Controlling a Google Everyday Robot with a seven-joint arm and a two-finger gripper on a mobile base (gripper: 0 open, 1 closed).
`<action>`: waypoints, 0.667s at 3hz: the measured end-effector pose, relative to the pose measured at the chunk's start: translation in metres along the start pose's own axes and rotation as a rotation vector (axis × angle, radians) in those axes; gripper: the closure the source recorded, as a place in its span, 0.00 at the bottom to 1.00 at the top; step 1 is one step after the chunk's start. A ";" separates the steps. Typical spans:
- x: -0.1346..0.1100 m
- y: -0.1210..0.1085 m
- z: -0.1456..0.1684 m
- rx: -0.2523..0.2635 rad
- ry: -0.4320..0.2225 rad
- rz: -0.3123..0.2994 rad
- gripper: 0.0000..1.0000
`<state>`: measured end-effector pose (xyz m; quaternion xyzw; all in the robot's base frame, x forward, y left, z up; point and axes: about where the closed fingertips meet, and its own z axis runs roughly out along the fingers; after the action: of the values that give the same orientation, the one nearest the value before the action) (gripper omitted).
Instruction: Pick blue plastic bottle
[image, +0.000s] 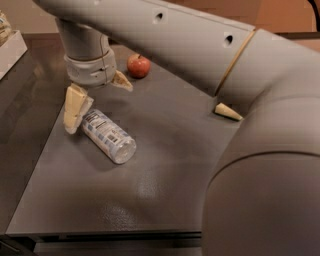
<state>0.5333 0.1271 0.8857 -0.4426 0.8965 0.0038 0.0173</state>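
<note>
You will find the gripper (98, 102) low over the left part of the dark grey table (165, 185), its jaws apart. One cream finger (74, 107) stands just beside the far-left end of the blue plastic bottle (107, 136); the other finger (122, 80) sits farther back. The bottle lies on its side, not grasped, angled toward the near right. A red apple (139, 65) stands at the far edge. A pale yellow object (227, 112) lies to the right, partly hidden by the arm (210, 55).
</note>
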 end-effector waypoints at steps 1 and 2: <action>0.002 0.000 0.016 0.012 0.042 0.031 0.00; 0.003 0.001 0.031 0.003 0.077 0.045 0.18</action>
<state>0.5315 0.1255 0.8551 -0.4223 0.9062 -0.0144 -0.0168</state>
